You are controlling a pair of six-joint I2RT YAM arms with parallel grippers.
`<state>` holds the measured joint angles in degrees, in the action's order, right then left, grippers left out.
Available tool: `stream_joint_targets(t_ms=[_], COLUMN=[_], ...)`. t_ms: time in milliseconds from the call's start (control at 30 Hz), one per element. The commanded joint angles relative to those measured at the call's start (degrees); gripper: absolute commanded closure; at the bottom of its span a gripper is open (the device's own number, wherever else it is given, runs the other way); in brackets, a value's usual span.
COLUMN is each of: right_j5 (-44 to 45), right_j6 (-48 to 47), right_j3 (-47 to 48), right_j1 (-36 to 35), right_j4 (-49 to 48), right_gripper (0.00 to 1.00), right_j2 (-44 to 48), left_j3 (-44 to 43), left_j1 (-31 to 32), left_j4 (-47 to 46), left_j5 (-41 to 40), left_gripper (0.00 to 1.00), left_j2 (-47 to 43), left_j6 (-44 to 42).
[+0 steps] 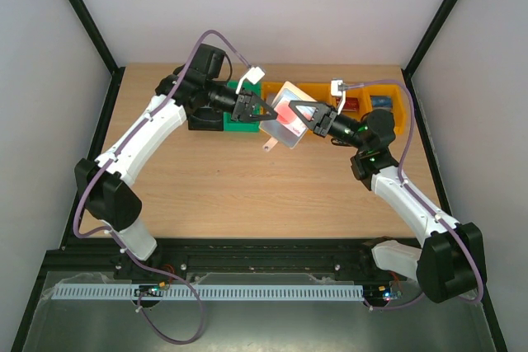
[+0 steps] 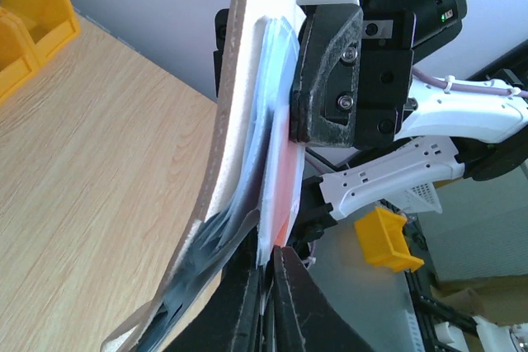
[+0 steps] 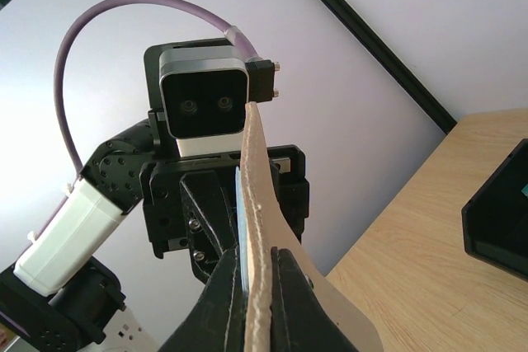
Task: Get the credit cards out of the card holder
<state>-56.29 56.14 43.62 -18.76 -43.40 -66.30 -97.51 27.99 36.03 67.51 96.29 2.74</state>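
A robotics lab cell: white panel walls (image 1: 264, 6), black frame struts (image 1: 87, 10), wooden table (image 1: 247, 195).

Pale walls (image 1: 272, 6) enclose a light wooden table (image 1: 247, 195).

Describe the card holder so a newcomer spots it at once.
At the far edge of the wooden table sits a row of black, green and orange plastic bins. There the left gripper and right gripper meet, pinching a small flat white card holder in the air. Unlike the bins it is thin, lifted, and shows red through its clear sleeve.
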Motion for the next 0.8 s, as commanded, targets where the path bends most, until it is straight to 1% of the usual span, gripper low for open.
stream_joint_targets(t_ms=[0, 300, 333, 367, 467, 633, 767], right_j5=[-0.78, -1.06, -1.16, -1.29, -1.25, 0.31, -0.12], right_j6=[-0.26, -0.23, -0.17, -0.16, -0.31, -1.51, 0.20], right_j3=[2.07, 2.09, 2.09, 2.11, 2.07, 2.06, 1.41], right_j1=[0.28, 0.39, 0.35, 0.39, 0.44, 0.90, 0.91], right_j4=[-1.83, -1.93, -1.89, -1.93, -1.73, 0.73, -0.61], right_gripper=[0.98, 0.98, 0.98, 0.98, 0.97, 0.85, 0.83], right_j2=[1.74, 1.70, 1.70, 1.77, 2.04, 2.45, 1.63], left_j3=[0.62, 0.75, 0.69, 0.66, 0.59, 1.26, 1.59], left_j1=[0.23, 0.23, 0.23, 0.23, 0.23, 0.23, 0.22], left_j4=[1.12, 2.57, 2.63, 2.68, 2.75, 3.64, 3.80], left_j5=[1.60, 2.62, 2.41, 2.30, 2.22, -0.13, -0.24], left_gripper=[0.92, 0.90, 0.92, 0.96, 0.98, 0.98, 0.98], left_j2=[-1.24, -1.67, -1.70, -1.72, -1.72, -1.81, -1.89], left_j6=[-0.72, -2.95, -2.97, -3.01, -3.14, -3.99, -4.15])
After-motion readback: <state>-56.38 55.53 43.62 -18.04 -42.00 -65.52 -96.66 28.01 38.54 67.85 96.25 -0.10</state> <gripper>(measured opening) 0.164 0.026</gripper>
